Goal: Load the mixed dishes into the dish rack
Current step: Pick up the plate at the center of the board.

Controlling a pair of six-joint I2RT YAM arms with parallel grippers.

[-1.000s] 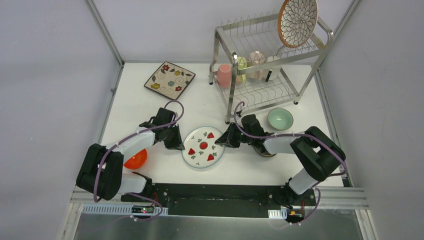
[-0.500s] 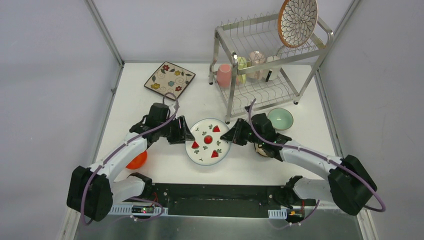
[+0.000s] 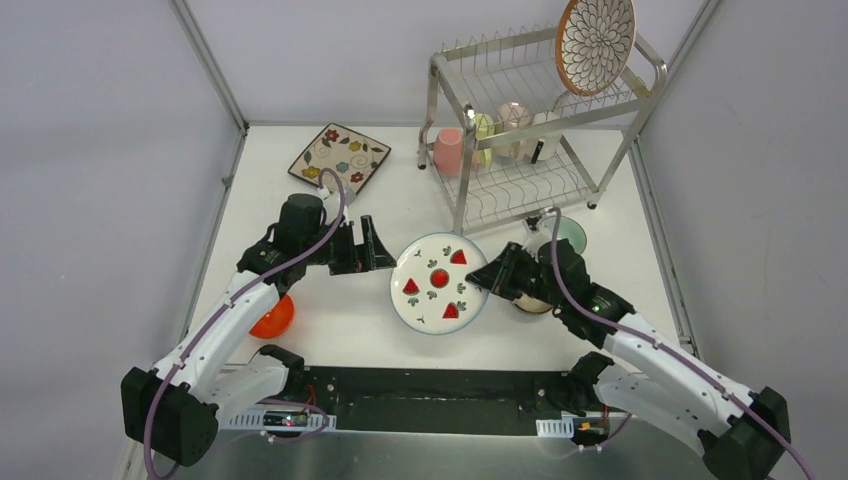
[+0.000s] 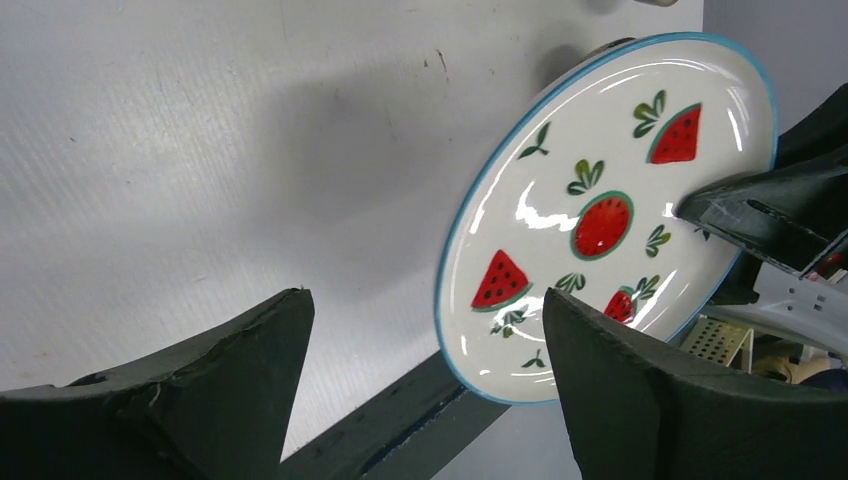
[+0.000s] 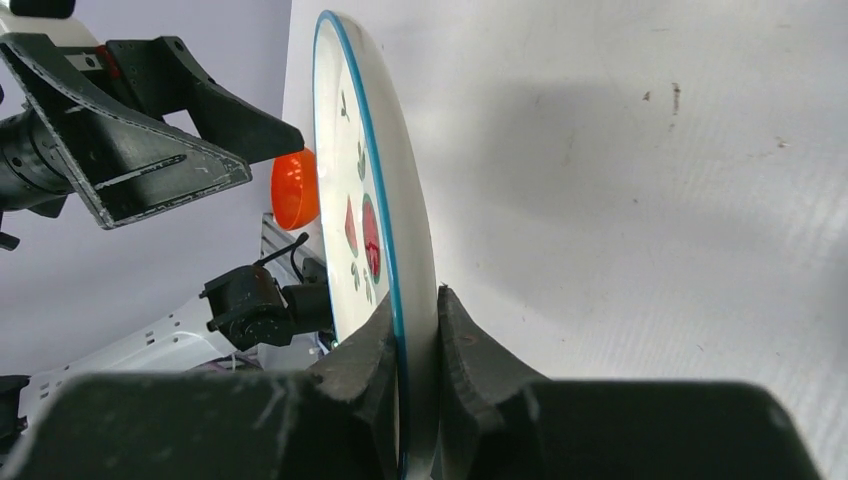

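from above, we see the white plate (image 3: 438, 283) with watermelon slices pinched at its right rim by the right gripper (image 3: 490, 278), tilted and seemingly clear of the table (image 3: 400, 200). the dish rack (image 3: 540, 185) stands near, beyond it and to the right, so our right arm is the nearer one, reaching in high above the table. the left gripper (image 3: 368, 245) hangs just left of the plate, spread wide, holding nothing.

at the left wrist, the jaws gape, with the plate's face beyond them, untouched.

at the right wrist, the jaws clamp the rim edge-on, with the plate near upright.
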